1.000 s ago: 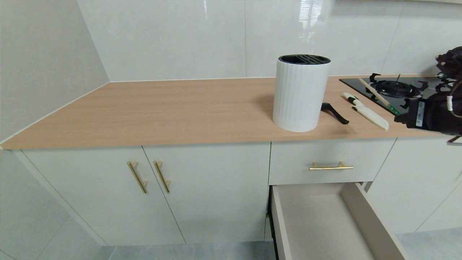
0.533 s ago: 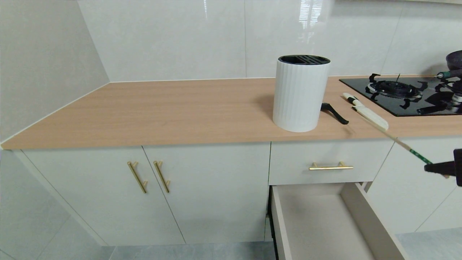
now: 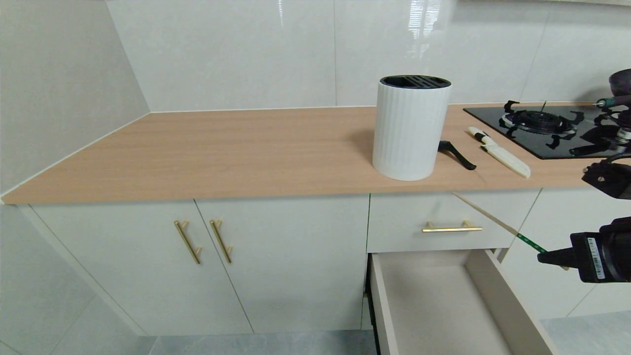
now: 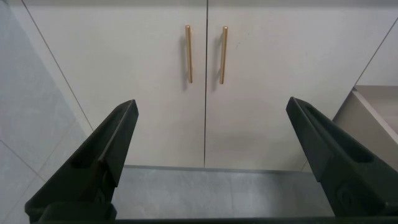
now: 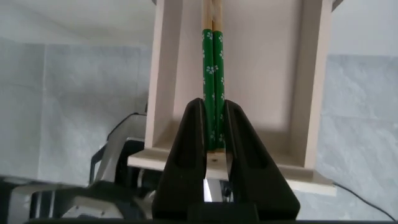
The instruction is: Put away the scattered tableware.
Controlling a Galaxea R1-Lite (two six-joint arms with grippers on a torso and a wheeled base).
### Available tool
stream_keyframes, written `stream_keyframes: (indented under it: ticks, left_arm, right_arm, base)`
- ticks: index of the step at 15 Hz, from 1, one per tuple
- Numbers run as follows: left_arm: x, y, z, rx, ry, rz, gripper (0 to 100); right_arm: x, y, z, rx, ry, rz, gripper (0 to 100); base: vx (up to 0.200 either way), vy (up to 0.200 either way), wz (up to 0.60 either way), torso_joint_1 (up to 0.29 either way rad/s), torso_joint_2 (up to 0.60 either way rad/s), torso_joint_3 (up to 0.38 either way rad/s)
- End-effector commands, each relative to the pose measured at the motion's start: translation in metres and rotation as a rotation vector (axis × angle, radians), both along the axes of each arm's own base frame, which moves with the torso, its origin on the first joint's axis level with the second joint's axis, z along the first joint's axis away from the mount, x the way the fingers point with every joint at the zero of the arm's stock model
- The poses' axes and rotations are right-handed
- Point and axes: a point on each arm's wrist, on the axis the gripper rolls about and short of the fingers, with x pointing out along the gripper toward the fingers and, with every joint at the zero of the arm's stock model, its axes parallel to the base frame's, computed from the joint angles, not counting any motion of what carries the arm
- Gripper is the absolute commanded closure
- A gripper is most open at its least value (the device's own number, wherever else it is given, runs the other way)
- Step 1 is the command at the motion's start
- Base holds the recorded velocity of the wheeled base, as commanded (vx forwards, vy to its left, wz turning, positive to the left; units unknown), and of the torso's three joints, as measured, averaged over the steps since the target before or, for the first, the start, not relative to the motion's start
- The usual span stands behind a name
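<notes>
The pale beige pull-out drawer (image 3: 493, 296) stands open and nearest, under a shut drawer front with a brass bar handle (image 3: 452, 228). Just to its right, the right gripper (image 3: 544, 257) is clamped narrow on the green flower-patterned ends of a pair of slim wooden chopsticks (image 5: 213, 68). Their bare tips slant up and away across the shut drawer front. From the right wrist view, the sticks run along the open drawer, above its floor and between its side walls. They touch nothing there.

The left gripper (image 4: 211, 104) hangs low with its jaws spread wide and nothing between them. It faces the white double cabinet doors (image 4: 205, 74) with their brass handles.

On the wooden table (image 3: 246, 148) behind lie a white sheathed knife (image 3: 500, 152) and a black curved handle (image 3: 457, 154). The handle sits just beside a tall white ribbed cylinder holder with a black slotted top (image 3: 410, 128). A black glass gas hob (image 3: 542, 148) sits farthest right.

The step in hand looks like stowing the chopsticks in the drawer. The next move probably calls for lowering and levelling the sticks until they lie close to the drawer floor. The gripper should open only then, so the sticks do not bounce or roll against the walls. The knife and the black-handled piece are not yet put away.
</notes>
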Motion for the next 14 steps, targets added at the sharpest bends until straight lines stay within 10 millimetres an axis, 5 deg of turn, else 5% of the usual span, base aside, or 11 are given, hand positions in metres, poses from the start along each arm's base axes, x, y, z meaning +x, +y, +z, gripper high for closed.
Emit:
stream_keyframes:
  ticks: [1, 5, 14]
  left_arm:
    - [0.0, 0.0, 0.0, 0.0, 0.001, 0.0, 0]
    - [0.0, 0.0, 0.0, 0.0, 0.0, 0.0, 0]
    - [0.0, 0.0, 0.0, 0.0, 0.0, 0.0, 0]
  right_arm:
    - [0.007, 0.004, -0.015, -0.029, 0.054, 0.003, 100]
    - [0.002, 0.012, -0.02, -0.05, 0.065, 0.038, 100]
    - [-0.007, 0.025, -0.032, -0.1, 0.095, 0.099, 100]
  base:
    - [0.0, 0.0, 0.0, 0.0, 0.0, 0.0]
    - [0.0, 0.0, 0.0, -0.039, 0.08, 0.056]
    - [0.0, 0.0, 0.0, -0.172, 0.44, 0.261]
